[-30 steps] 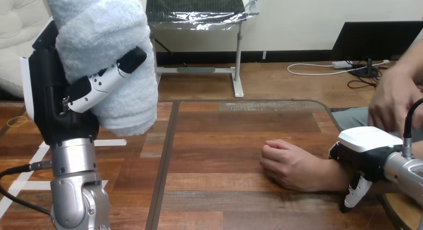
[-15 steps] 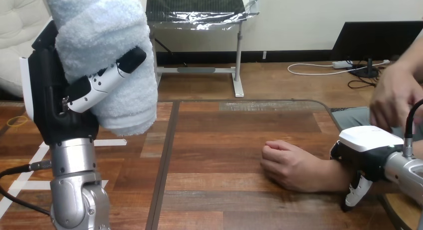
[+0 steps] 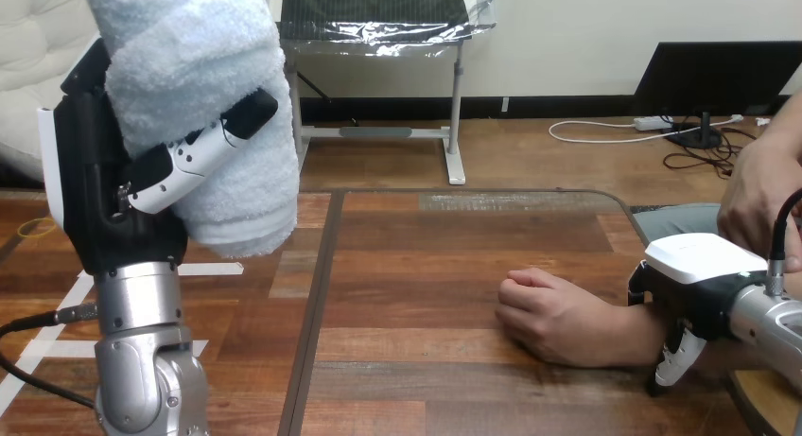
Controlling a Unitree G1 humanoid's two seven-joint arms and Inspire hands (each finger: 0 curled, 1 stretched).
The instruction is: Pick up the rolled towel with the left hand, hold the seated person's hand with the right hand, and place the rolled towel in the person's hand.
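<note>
Towel (image 3: 203, 105) is raised at upper left, clasped upright in the left hand (image 3: 104, 200). The right hand (image 3: 700, 275) curls over the person's wrist (image 3: 638, 332), whose fist (image 3: 553, 313) rests on the table (image 3: 426, 247).

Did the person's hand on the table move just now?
No. The person's hand stays curled on the table beside the same plank seam; the whole view has only shifted slightly.

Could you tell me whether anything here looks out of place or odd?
One thing: the person's hand on the table is curled into a fist, back up, so there is no open palm for the rolled towel, which the left hand holds high. Nothing else stands out.
</note>
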